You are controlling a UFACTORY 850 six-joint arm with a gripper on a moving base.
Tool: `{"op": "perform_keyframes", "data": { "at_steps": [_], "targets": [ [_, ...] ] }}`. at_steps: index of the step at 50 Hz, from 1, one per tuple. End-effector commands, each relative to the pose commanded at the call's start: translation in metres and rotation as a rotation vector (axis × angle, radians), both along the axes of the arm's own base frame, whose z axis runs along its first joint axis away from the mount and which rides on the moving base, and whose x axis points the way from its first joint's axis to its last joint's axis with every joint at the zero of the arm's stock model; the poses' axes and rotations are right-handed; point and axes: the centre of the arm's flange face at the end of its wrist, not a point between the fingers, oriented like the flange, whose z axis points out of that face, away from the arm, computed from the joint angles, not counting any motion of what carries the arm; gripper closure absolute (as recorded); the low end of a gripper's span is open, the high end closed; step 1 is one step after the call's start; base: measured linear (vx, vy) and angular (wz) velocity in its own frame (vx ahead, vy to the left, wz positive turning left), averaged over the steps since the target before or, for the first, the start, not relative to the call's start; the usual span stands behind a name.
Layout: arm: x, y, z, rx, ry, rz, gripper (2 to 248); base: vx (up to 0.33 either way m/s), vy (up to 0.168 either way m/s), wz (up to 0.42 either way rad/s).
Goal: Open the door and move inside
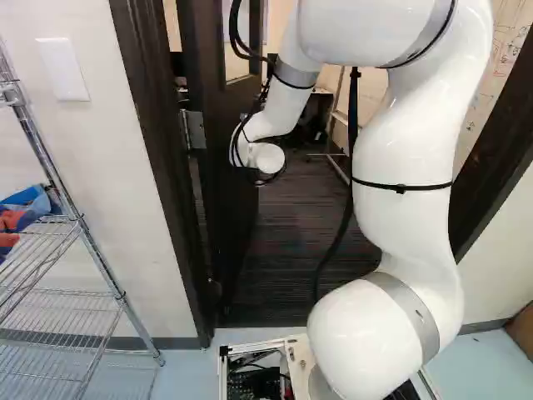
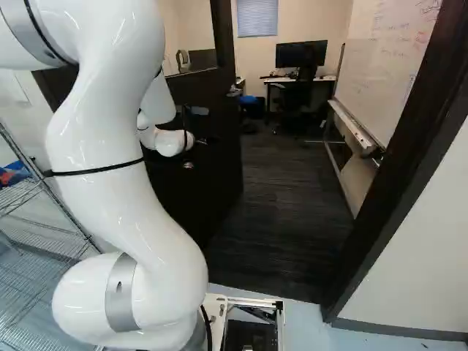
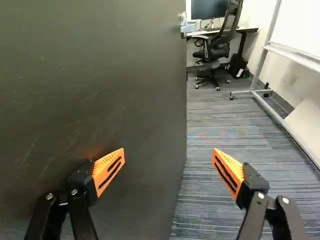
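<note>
Door (image 2: 223,164) is open, swung into the rm. beyond, hinged on the L side of the doorway; hinge (image 1: 195,130) shows by the L jamb. Wide gap betw. the door's free edge and the R jamb (image 2: 398,194). Arm (image 1: 408,150) rises from the base (image 2: 257,301) on the near side, bent fwd. & over, w/ its wrist close to the door.

Gripper (image 2: 200,140) is small & dark past the wrist in the R base view. Per the wrist view, its two fingers stand wide apart, nothing held: one orange pad (image 3: 108,170) is in front of the door's face, the other (image 3: 228,172) is out over the carpet (image 3: 220,150), w/ the door edge betw. them, ahead. Can't tell if either touches the door.

Far side, thru the doorway: desk (image 2: 327,78) w/ monitor (image 2: 292,54), black office chair (image 3: 218,50) at it, window blind (image 2: 257,17) on the far wall. Whiteboard (image 2: 384,62) on a stand along the R.

Near side, L: wire rack (image 1: 121,297) by the wall, blue bin (image 1: 32,197) on it, w/ a white wall plate (image 1: 63,70) above.
</note>
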Motion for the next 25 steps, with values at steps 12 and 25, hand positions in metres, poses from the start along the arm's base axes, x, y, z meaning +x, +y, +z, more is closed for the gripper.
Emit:
{"op": "perform_keyframes", "data": {
  "at_steps": [12, 25],
  "targets": [
    [0.01, 0.01, -0.001, -0.009, -0.009, 0.032, 3, 0.0, 0.0, 0.0],
    [0.022, 0.021, -0.002, -0.019, -0.019, 0.066, 3, 0.0, 0.0, 0.0]
  ]
}}
